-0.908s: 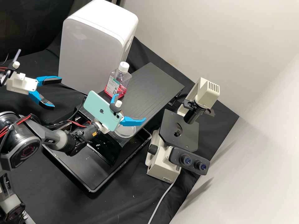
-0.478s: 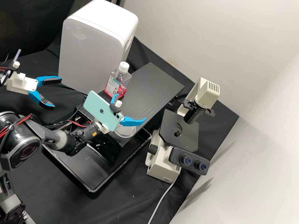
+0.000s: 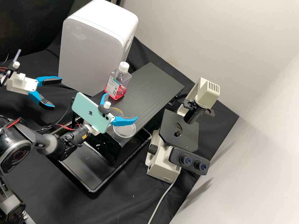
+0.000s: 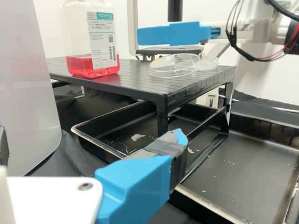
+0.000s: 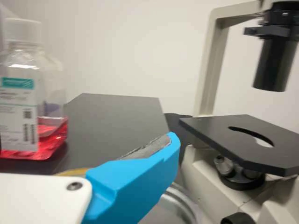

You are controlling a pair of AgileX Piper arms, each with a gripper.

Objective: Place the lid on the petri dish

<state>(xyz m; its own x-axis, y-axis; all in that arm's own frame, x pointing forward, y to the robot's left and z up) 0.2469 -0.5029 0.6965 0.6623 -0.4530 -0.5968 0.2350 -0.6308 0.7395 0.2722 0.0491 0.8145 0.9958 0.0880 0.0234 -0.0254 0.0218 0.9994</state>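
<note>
Standing on the black ribbed platform (image 3: 149, 87) are a white-capped flask (image 3: 116, 82), its bottom part filled with red liquid, and, at the near corner, a clear petri dish (image 3: 125, 130); whether the dish is covered cannot be told. The platform stands in a black tray (image 3: 93, 174) flecked with white. The right gripper (image 3: 122, 105) hangs just above the dish, fingers spread; the left gripper (image 3: 57, 92), likewise spread, is well apart, near the white cabinet (image 3: 93, 40).
</note>
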